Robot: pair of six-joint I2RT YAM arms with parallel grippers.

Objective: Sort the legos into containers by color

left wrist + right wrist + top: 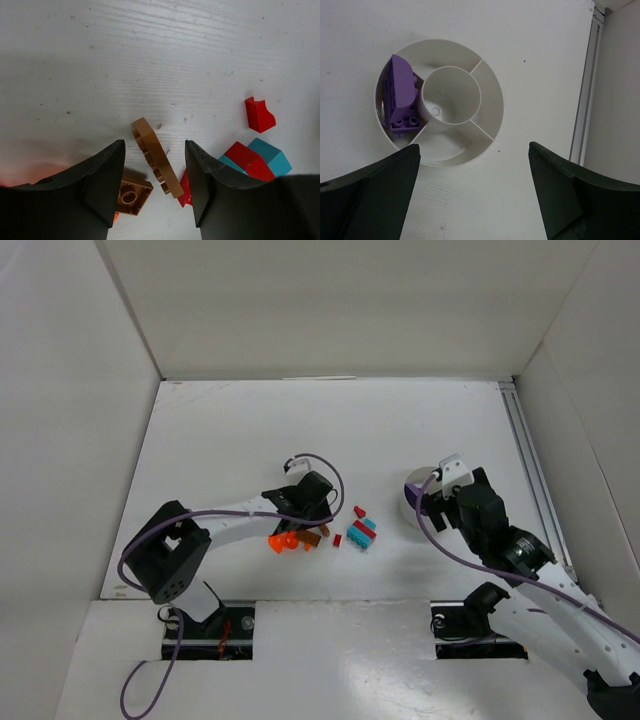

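Note:
My left gripper (155,172) is open, low over the table. A long brown lego (156,156) stands on edge between its jaws, touching neither finger. A square brown lego (131,196) lies by the left finger (95,190). A small red piece (185,192) lies by the right finger (215,190). A red lego (259,115) and a red and teal cluster (252,159) lie to the right. In the top view the left gripper (305,502) is above orange legos (283,540). My right gripper (475,195) is open and empty over the white bowl (492,107), which holds a purple lego (400,95) in its left wedge.
In the top view the bowl (412,502) is partly hidden under the right gripper (445,498). White walls enclose the table on three sides. A metal rail (530,470) runs along the right edge.

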